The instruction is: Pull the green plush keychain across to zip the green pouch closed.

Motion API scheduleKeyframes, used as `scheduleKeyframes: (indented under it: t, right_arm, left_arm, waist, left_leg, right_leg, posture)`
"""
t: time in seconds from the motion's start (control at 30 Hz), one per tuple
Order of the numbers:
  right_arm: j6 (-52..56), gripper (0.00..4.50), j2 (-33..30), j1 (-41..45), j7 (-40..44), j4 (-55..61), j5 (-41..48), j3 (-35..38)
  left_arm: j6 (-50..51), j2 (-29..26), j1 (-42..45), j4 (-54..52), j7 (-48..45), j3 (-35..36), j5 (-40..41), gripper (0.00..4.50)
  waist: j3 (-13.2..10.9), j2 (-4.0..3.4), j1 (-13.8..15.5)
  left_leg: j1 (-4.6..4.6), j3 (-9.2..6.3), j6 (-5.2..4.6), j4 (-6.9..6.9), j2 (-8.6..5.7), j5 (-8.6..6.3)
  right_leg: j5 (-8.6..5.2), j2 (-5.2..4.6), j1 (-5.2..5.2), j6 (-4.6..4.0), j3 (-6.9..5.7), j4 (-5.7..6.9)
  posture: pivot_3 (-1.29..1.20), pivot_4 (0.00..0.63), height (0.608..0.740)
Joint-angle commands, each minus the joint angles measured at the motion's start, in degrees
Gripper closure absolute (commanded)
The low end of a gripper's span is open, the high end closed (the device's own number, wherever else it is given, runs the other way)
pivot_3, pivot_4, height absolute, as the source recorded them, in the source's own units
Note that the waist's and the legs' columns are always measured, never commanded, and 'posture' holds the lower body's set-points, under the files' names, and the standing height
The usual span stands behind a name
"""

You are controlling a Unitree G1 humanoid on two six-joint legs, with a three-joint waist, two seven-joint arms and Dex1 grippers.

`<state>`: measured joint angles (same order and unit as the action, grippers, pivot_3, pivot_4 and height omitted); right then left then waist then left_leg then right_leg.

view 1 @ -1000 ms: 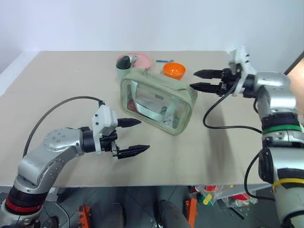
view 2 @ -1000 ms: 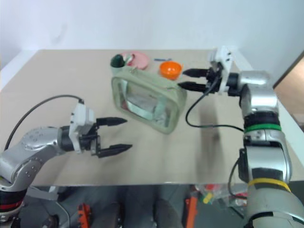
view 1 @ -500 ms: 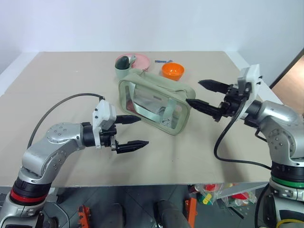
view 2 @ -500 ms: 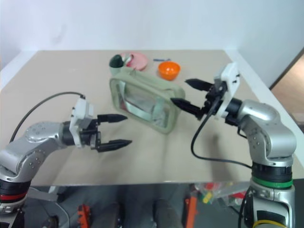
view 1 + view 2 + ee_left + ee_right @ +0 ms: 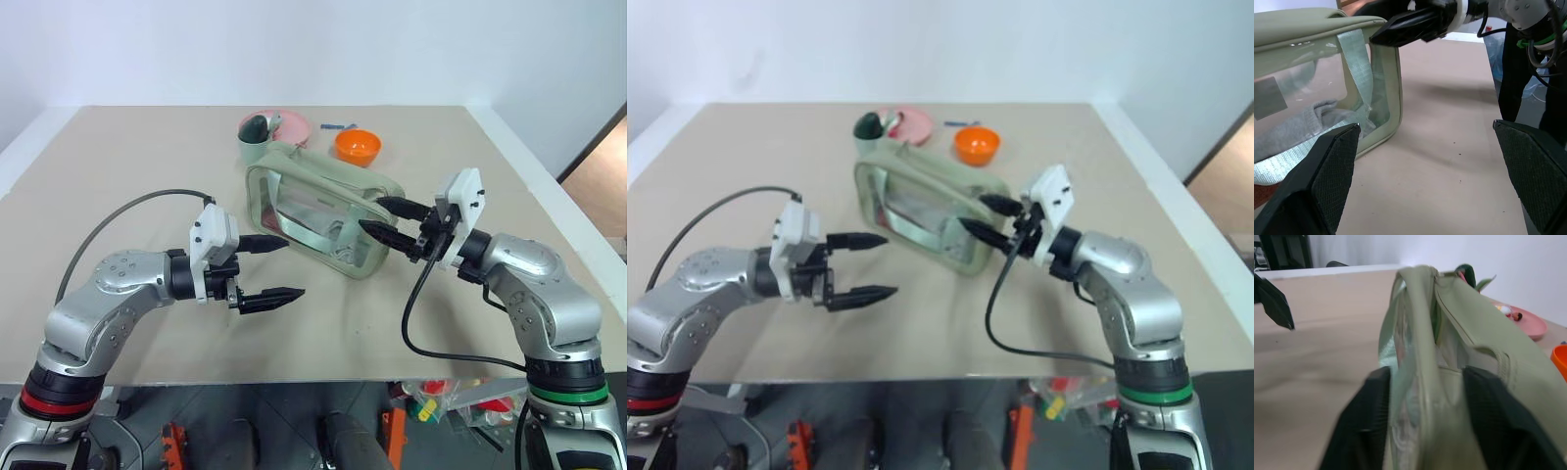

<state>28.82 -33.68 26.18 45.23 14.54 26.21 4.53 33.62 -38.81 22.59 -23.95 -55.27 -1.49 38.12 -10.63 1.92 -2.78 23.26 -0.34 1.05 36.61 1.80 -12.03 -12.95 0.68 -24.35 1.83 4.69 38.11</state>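
The right gripper (image 5: pixel 382 216) straddles the near-right end of the green pouch (image 5: pixel 318 201), a soft, boxy sage fabric case with clear plastic windows, mid-table; one finger each side, whether pinching it I cannot tell. The left gripper (image 5: pixel 274 267) hovers level, spread wide and empty, left of the pouch.

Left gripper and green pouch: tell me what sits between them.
Nothing: bare tan table separates the open left gripper from the green pouch, as the left eye view shows.
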Motion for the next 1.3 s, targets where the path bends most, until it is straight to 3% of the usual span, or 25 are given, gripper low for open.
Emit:
scheduleKeyframes:
  t: [0.03, 0.1, 0.13, 0.5, 1.07, 1.3]
  right_arm:
    - [-2.4, 3.63, 0.4, 0.5, 0.7, -0.1, 0.1, 0.2]
    - [-3.1, 4.41, 0.4, 0.6, 1.0, -0.7, -0.3, -0.3]
    - [-3.5, 4.46, 0.2, 0.8, 1.4, -0.9, -0.7, -0.6]
    - [-20.5, 4.46, 2.3, 7.4, 9.5, -9.6, -3.7, -2.8]
    - [-34.1, 4.46, -4.0, 12.7, 28.5, -24.8, -3.2, -1.3]
    - [-33.4, 4.46, -5.7, 12.6, 30.9, -25.7, -2.2, -1.6]
  left_arm:
    - [-0.7, -0.7, -0.4, -2.1, 0.4, 1.9, 0.1, 0.0]
    - [-0.7, -0.8, -0.7, -2.3, 0.6, 1.9, 0.0, 0.0]
    - [-0.7, -0.9, -0.7, -2.4, 0.7, 1.9, 0.0, 0.0]
    - [-1.0, -0.9, -1.1, -2.4, 1.4, 1.9, -0.3, 0.0]
    - [-0.7, -1.7, -2.4, -3.4, 1.9, 2.3, -0.4, 0.0]
    - [-1.0, -2.1, -2.1, -3.0, 1.4, 1.9, -0.6, 0.0]
  waist:
    - [0.0, 0.0, 0.0]
    - [0.0, 0.0, 0.0]
    - [0.0, 0.0, 0.0]
    - [0.0, -0.01, -0.4]
    - [0.0, -0.01, 0.0]
    - [0.0, -0.01, 0.0]
  left_leg:
    - [0.0, 0.0, 0.0, 0.0, 0.0, 0.0]
    - [0.0, 0.0, 0.0, 0.0, 0.0, 0.0]
    - [0.0, 0.0, 0.0, 0.0, 0.0, 0.0]
    - [-0.08, 0.05, -0.01, 0.01, 0.05, 0.01]
    - [0.01, 0.0, -0.01, -0.02, -0.02, -0.01]
    - [0.0, 0.01, -0.01, 0.0, -0.01, -0.01]
  right_leg:
    - [0.0, 0.0, 0.0, 0.0, 0.0, 0.0]
    - [0.0, 0.0, 0.0, 0.0, 0.0, 0.0]
    - [0.0, 0.0, 0.0, 0.0, 0.0, 0.0]
    - [0.07, 0.06, 0.0, -0.08, 0.04, 0.02]
    - [-0.01, -0.04, 0.0, 0.01, -0.02, -0.01]
    - [0.0, -0.04, 0.01, 0.0, -0.02, 0.0]
  posture:
    - [0.0, 0.15, 0.74]
    - [0.0, 0.15, 0.74]
    - [0.0, 0.15, 0.74]
    - [0.0, 0.15, 0.74]
    - [0.0, 0.15, 0.74]
    - [0.0, 0.15, 0.74]
